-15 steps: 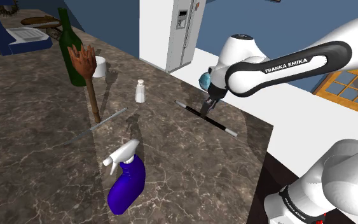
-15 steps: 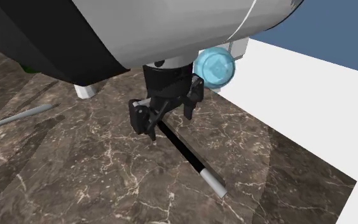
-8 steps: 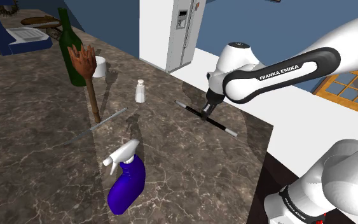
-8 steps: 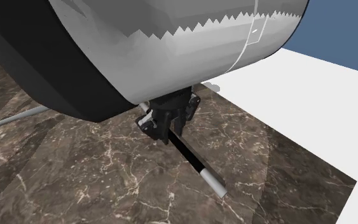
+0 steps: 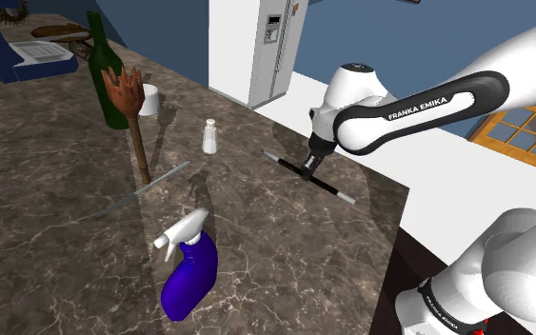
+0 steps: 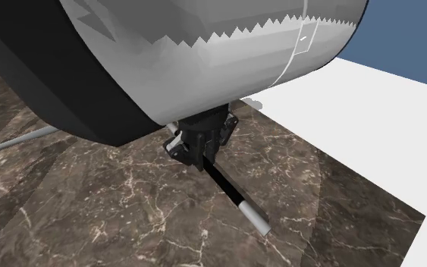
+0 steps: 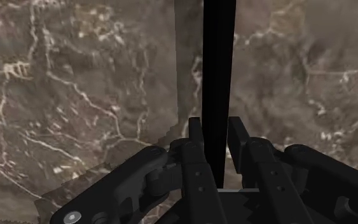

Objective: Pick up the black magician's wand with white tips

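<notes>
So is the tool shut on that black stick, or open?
Still open: the tool is around the wand, its fingers on both sides with a small gap.

Home kitchen: marble counter (image 5: 56,219), fridge (image 5: 277,48).

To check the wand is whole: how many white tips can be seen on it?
2. The wand has one tip toward the fridge, the other tip near the counter edge.

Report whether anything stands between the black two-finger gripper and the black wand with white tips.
Nothing visible does. The black two-finger gripper is down at the black wand with white tips, its fingers on either side of the shaft, not yet pressed against it. The small white shaker stands apart, toward the shoulder view's left.
</notes>
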`<state>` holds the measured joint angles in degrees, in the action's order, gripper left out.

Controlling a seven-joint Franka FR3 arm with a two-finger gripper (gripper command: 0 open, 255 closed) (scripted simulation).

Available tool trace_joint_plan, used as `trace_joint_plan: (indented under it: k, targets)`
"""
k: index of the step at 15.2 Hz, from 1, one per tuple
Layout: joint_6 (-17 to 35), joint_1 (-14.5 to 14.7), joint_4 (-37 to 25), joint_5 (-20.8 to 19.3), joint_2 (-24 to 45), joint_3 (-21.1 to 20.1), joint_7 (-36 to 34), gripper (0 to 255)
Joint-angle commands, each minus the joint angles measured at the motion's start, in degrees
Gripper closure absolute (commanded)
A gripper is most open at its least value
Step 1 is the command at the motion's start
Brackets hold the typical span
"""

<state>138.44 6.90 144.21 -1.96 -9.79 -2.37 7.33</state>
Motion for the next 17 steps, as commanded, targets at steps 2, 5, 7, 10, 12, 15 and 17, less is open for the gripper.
trace_joint_plan:
  k: [2, 5, 7, 10, 12, 15, 17]
  targets:
    - [-1.7, 0.0, -0.6, 0.1, -1.1, 0.0, 0.1, 255]
    - [-4.3, 0.1, -1.7, 0.3, -2.6, 0.1, 0.3, 255]
    - [-6.0, 0.1, -2.4, 0.4, -3.5, 0.1, 0.4, 255]
    - [-8.5, 0.1, -3.7, 0.5, -4.8, 0.1, 0.5, 255]
    - [-10.2, 0.2, -4.6, 0.6, -5.6, 0.1, 0.6, 255]
    - [-12.7, 0.2, -6.0, 0.6, -6.7, 0.2, 0.7, 255]
    - [-12.8, 0.2, -6.1, 0.6, -6.7, 0.2, 0.7, 255]
